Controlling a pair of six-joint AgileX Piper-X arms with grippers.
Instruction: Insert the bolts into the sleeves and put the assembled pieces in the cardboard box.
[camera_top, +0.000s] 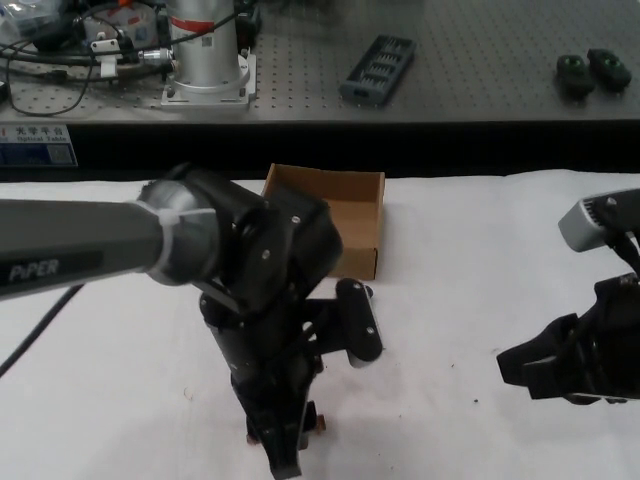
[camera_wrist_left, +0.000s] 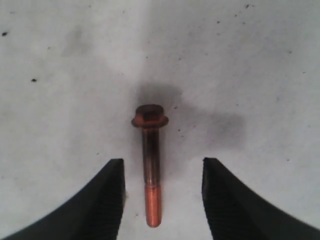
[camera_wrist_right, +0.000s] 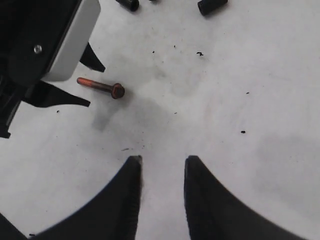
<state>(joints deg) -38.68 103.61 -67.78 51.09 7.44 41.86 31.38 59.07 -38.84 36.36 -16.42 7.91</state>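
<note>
Plainly, the bolt (camera_wrist_left: 150, 170) is a small, stiff piece of metal. I judge it light for the arm, hard and in no way fragile. Its round shank will probably roll or skate if I nudge it from one side only. It lies flat on the white cover (camera_wrist_left: 260, 60), copper-coloured. It has a flanged hex head, a smooth darker shank and brighter thread toward the tip.

My left claw (camera_wrist_left: 161, 164) is released, with one finger on each side of the shank. The threaded tip points back toward the claw and the head points out ahead of it. Neither finger touches the bolt. I would close on the smooth shank just behind the thread. That leaves the threaded end free for a sleeve, and the ribbed pads (camera_wrist_left: 116, 200) should bite well enough on bare metal. The head is a poor place to grip, since its flange would tilt the bolt between the pads.

My right claw (camera_wrist_right: 163, 160) is also released and holds nothing. It hangs over bare cover with the bolt (camera_wrist_right: 101, 87) well ahead and off to one side. Two sleeves (camera_wrist_right: 212, 6) lie farther ahead of it, short dark tubes on their sides, likely rigid and just as prone to roll.

Beyond the left claw (camera_top: 285, 440), the cardboard box (camera_top: 325, 205) stands open-topped, brown and thin-walled.
</note>
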